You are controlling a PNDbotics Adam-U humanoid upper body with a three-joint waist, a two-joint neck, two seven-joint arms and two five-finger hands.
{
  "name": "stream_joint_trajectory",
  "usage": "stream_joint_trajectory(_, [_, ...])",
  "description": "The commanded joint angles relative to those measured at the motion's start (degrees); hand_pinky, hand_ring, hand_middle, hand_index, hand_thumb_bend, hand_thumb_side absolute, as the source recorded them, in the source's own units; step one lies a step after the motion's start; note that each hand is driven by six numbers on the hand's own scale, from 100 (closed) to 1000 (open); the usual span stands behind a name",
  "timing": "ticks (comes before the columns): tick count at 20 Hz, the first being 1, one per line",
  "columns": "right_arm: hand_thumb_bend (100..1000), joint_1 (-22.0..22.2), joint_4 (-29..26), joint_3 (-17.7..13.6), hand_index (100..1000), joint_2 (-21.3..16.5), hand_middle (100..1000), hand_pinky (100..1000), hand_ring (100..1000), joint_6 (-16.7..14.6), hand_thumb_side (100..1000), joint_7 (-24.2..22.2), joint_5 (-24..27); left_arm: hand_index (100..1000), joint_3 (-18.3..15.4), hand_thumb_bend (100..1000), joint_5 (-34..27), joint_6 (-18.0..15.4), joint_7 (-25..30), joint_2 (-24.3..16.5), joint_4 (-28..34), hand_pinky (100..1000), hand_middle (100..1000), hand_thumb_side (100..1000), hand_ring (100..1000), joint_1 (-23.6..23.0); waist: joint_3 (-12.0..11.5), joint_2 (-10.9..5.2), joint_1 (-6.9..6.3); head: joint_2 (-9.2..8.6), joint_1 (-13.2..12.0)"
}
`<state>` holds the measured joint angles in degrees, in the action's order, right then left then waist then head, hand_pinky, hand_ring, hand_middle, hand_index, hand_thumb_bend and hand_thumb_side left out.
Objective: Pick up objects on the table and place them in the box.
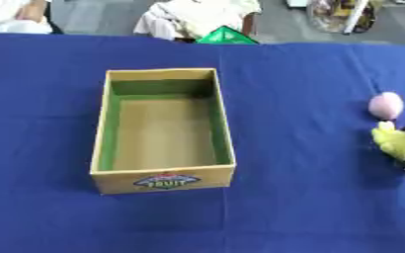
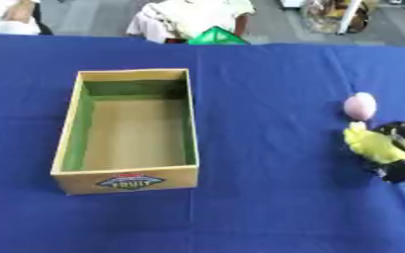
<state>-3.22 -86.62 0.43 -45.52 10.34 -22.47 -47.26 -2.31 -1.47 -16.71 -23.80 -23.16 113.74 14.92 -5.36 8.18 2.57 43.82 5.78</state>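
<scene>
At the right edge only the robot's right hand [image 2: 402,150] shows: black, glossy, chunky finger segments with a few pale glints.

Bright even overhead light, soft blur, faint shadows.

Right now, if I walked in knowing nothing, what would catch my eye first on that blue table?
Probably the open cardboard box, green inside and empty, left of centre on the blue cloth. Next, at the right edge, the robot's black right hand is curled round a yellow object, with a pink egg-shaped object just beyond it.
</scene>
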Motion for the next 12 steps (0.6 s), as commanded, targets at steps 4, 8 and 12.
stream_joint_trajectory(4, [262,-0.8,0.1,-0.1,909,-1.1,841,848,889,-0.5,153,-0.2,-0.6,768,0.0,275,-0.3,-0.1,0.3,-0.6,0.9,765,729,742,868,0.8,0.0,-0.44,-0.15,0.30,0.1])
stream_joint_trajectory(8, [186,-0.7,-1.1,-0.6,837,-0.5,735,832,855,-0.2,154,1.2,0.1,767,0.0,272,-0.4,0.0,0.3,-0.5,0.9,765,729,743,869,0.9,-0.1,-0.31,-0.16,0.30,-0.2])
stream_joint_trajectory(12, [107,0.0,-3.6,-1.2,798,-0.4,680,821,838,0.9,141,3.6,1.0,767,0.0,271,-0.4,0.0,0.3,-0.5,0.9,765,729,742,869,0.9,-0.1,-0.39,-0.13,0.30,-0.3])
